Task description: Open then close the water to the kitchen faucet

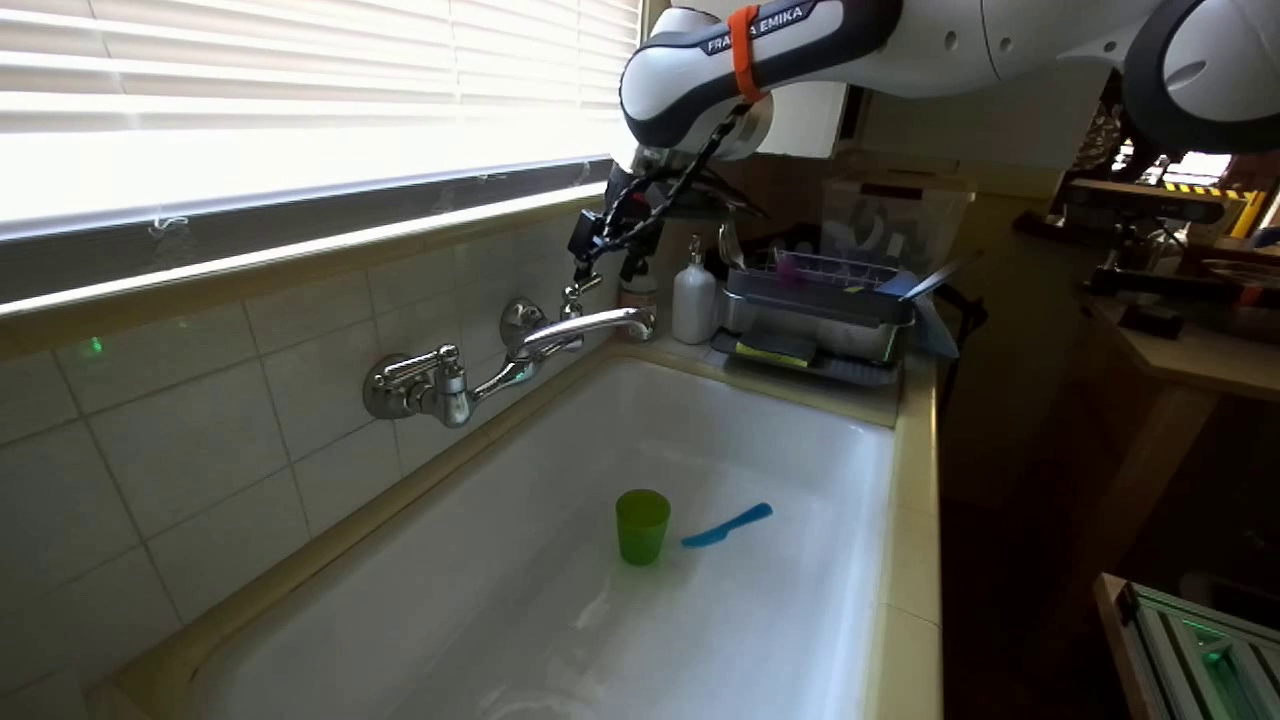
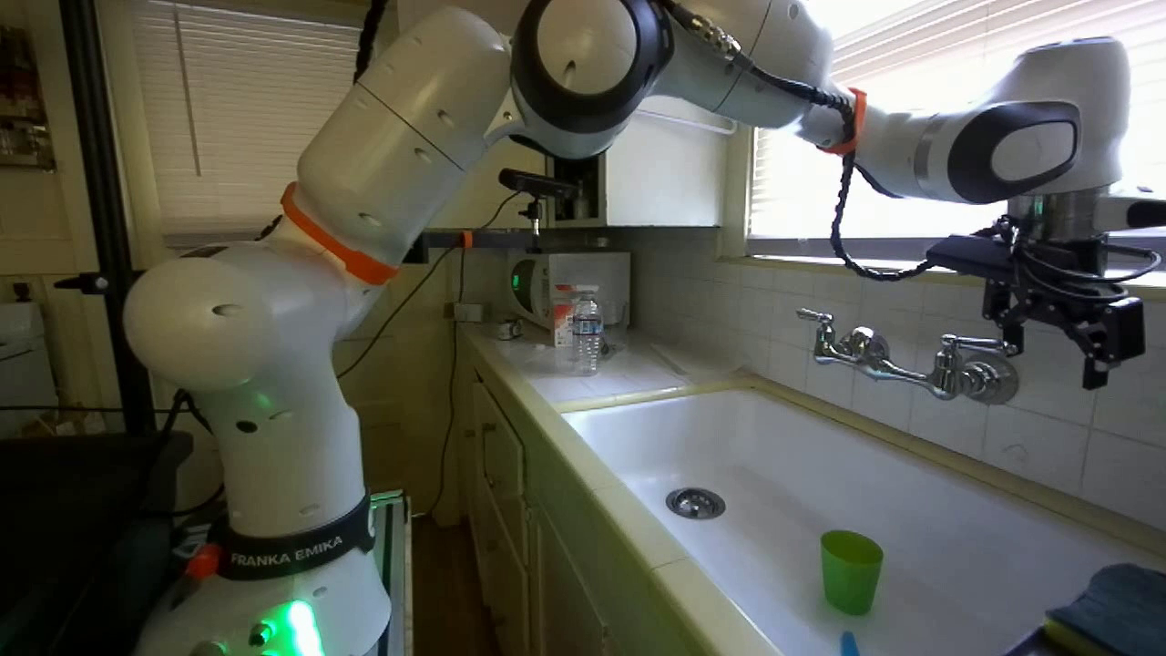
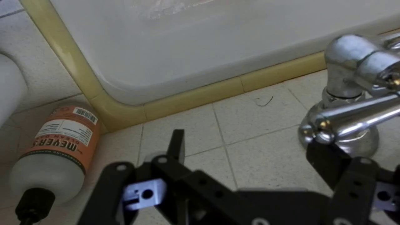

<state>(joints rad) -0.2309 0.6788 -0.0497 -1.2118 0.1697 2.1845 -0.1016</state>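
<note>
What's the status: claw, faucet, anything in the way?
Claw open, one finger at a lever handle, contact unclear. Wall-mounted faucet: no stream visible. Meyer's bottle nearby, off to the side, likely not blocking.

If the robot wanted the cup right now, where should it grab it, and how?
Probably by the rim, from above, with the open gripper straddling it: the cup stands upright in the sink, mouth up. Coming down should also miss the knife beside it.

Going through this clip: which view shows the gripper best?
The wrist view: the gripper is up close there, both fingers visible and spread apart, one by a faucet handle. Both exterior views show it smaller, from farther off, near that handle.
</note>
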